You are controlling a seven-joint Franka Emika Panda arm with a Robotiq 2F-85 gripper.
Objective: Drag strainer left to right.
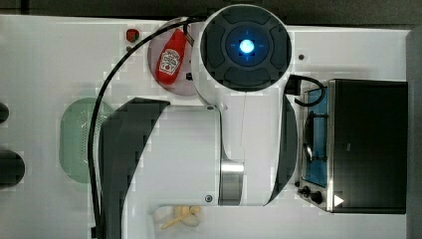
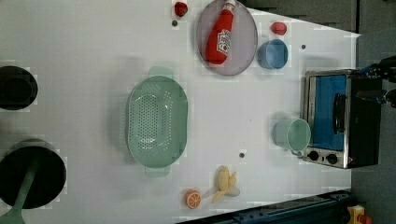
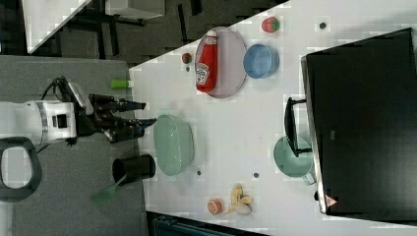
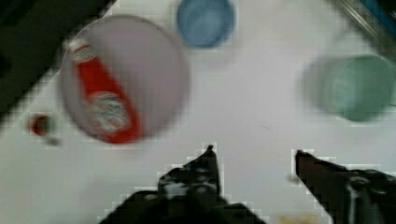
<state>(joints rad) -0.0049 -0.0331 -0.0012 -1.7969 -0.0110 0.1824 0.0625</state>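
White tabletop (image 2: 93, 56) carries everything. Near its middle in the left view sits the strainer (image 2: 157, 122), an oval mint-green colander with a handle at each end and nothing inside it. Toward the left view's top right, a ketchup bottle (image 2: 222, 35) lies on a grey-purple plate (image 2: 243, 51), with a blue cup (image 2: 273, 53) just beside the plate. A green cup (image 2: 293, 135) stands next to the toaster oven (image 2: 341, 119) at the left view's right. A peeled banana (image 2: 225, 183) and an orange half (image 2: 193, 199) lie near the left view's bottom edge.

The gripper (image 3: 142, 113) hangs above the table, apart from the strainer, its fingers (image 4: 205, 170) spread wide and holding nothing.
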